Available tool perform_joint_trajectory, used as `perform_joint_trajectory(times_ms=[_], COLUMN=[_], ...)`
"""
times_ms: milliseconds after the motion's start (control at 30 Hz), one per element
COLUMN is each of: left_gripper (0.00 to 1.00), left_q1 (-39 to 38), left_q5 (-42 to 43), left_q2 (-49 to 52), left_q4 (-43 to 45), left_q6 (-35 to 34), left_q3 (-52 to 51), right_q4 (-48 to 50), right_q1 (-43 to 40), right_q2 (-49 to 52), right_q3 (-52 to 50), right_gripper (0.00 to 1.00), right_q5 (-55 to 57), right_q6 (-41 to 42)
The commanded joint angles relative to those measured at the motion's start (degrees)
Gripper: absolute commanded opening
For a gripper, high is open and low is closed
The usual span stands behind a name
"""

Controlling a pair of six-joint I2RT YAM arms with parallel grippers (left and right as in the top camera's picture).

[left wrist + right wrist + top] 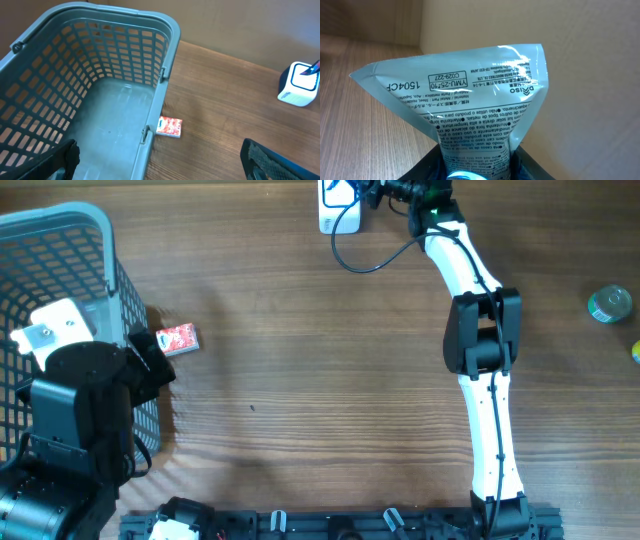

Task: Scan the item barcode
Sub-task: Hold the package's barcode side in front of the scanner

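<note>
— Why is the packet [470,90] held this way?
— My right gripper [477,162] pinches its lower end at the scanner [338,215], presumably to show its barcode. My left gripper [165,165] hangs wide open over the basket [172,35].

The pouch [470,85] carries upside-down print: the brand DAISO, the boxed codes YMU-25*10 and C029-227, and 1504CF near its left corner. Smaller lines include "JAPAN" and "Material / Metal Part: Steel". The print on the red packet [169,126] is too small to read.
</note>
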Motion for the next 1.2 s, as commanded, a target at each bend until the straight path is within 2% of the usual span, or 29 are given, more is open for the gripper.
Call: perform_joint_trajectory(times_ms=[0,733,833,1100,1167], left_gripper=[1.00,1.00,1.00,1.00,1.00], left_q1=[0.26,0.26,0.26,0.26,0.26], left_q5=[-1.42,-1.40,-1.40,-1.44,-1.42], left_q2=[0.13,0.13,0.13,0.13,0.13], left_q4=[0.04,0.00,-0.02,0.04,0.04], left_q6=[0.52,0.52,0.52,2.01,2.01], left_q3=[0.63,0.63,0.63,0.63,0.63], right_q4=[2.93,7.10,13.38,44.13,48.13], right_q1=[0.07,0.37,0.11,-1.20,-1.53], right_q2=[3.41,6.45,6.40,5.99,5.60], right_q3=[0.50,0.50,0.57,1.11,1.11], right_gripper=[0.05,0.05,0.05,0.05,0.05], right_q5=[-2.38,-2.40,-6.69,-17.16,-17.53], right_q6=[2.21,7.04,14.45,46.49,52.70])
